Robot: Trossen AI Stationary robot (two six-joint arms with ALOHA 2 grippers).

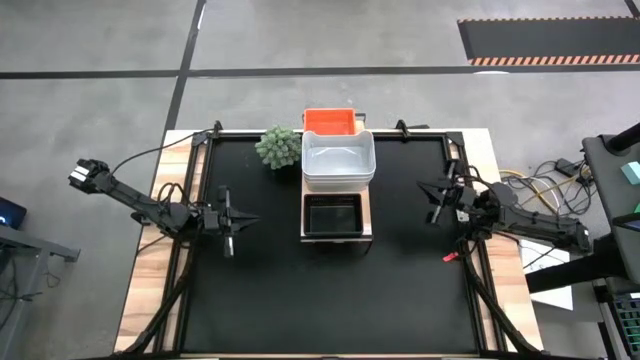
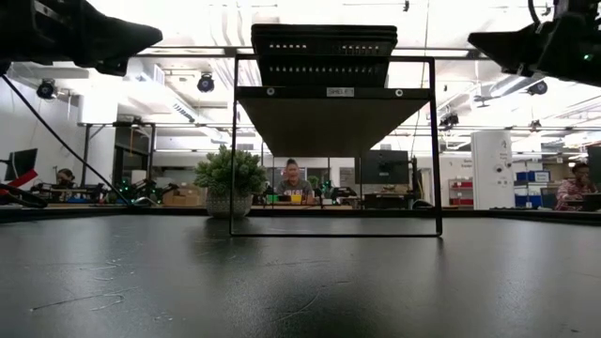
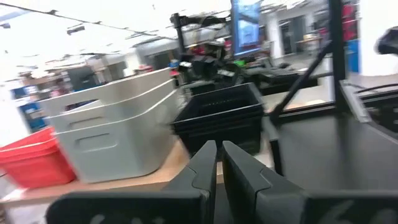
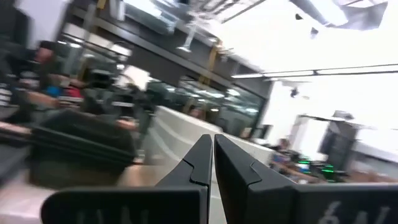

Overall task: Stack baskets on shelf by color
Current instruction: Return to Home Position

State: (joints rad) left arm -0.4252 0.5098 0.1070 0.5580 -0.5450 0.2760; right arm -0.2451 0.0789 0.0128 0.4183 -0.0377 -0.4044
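The shelf [image 1: 367, 215] stands in the middle of the black table, its length running from near to far. On its top, red-orange baskets [image 1: 330, 121] sit at the far end. Nested white baskets [image 1: 338, 160] rest in the middle and stacked black baskets [image 1: 335, 215] at the near end. My left gripper [image 1: 250, 221] hovers shut to the left of the black baskets, pointing at them [image 3: 217, 118]. My right gripper [image 1: 424, 187] hovers shut to the right of the shelf, pointing at it. Both grippers are held above the table and hold nothing.
A small spiky green plant [image 1: 279, 147] stands on the table against the shelf's left side, beside the white baskets. Black clamps sit on the table's far edge. Cables [image 1: 545, 180] lie off the table's right side. Bare black table lies between each gripper and the shelf.
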